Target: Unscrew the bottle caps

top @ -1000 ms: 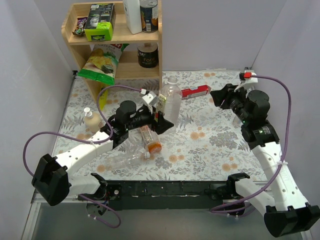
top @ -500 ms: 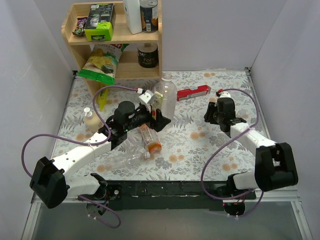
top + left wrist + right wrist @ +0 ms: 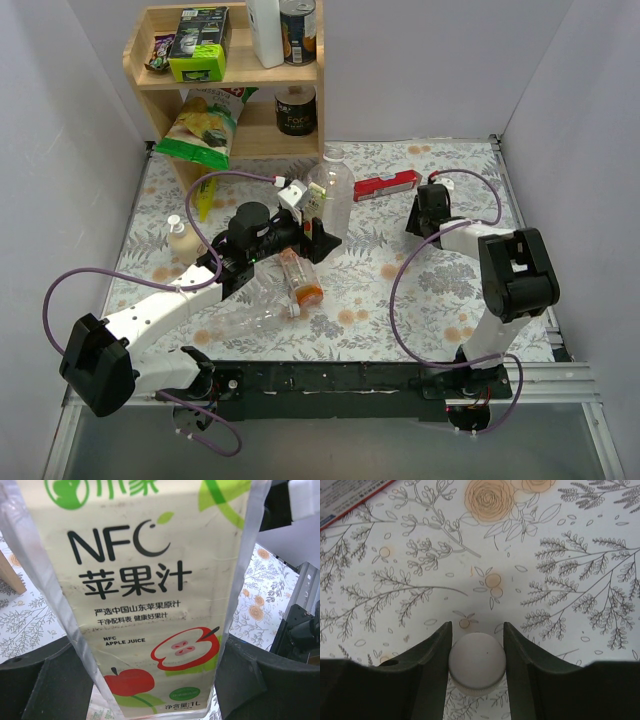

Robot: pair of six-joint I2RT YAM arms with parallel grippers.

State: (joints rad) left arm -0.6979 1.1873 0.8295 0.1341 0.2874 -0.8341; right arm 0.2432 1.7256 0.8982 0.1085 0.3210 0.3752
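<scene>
The left tool (image 3: 325,232) is clenched around the lower part of a tall clear plastic bottle with a cream apple-juice label (image 3: 150,580). Its two dark fingers (image 3: 47,685) press the bottle's sides. The bottle stands nearly upright, just toward 12 o'clock from the middle of the floral-patterned desk (image 3: 400,290). From above I cannot tell whether its neck carries a cap.

The right tool (image 3: 477,628) grasps a small round white screw cap (image 3: 477,662) between its fingers. It sits at about 2 o'clock on the desk, well apart from the held bottle. Whether the cap touches the surface cannot be told. A flat red cardboard box (image 3: 386,185) lies at 1 o'clock, near this tool.

Toward 7 o'clock from the held bottle, a slim clear plastic bottle with orange liquid (image 3: 300,280) lies on its side. Just beyond it lies a colourless clear plastic bottle (image 3: 250,320), also flat. A small beige-filled bottle (image 3: 183,238) stands at 9 o'clock. A light wooden shelf (image 3: 240,78) at 11 o'clock holds packets and tins.
</scene>
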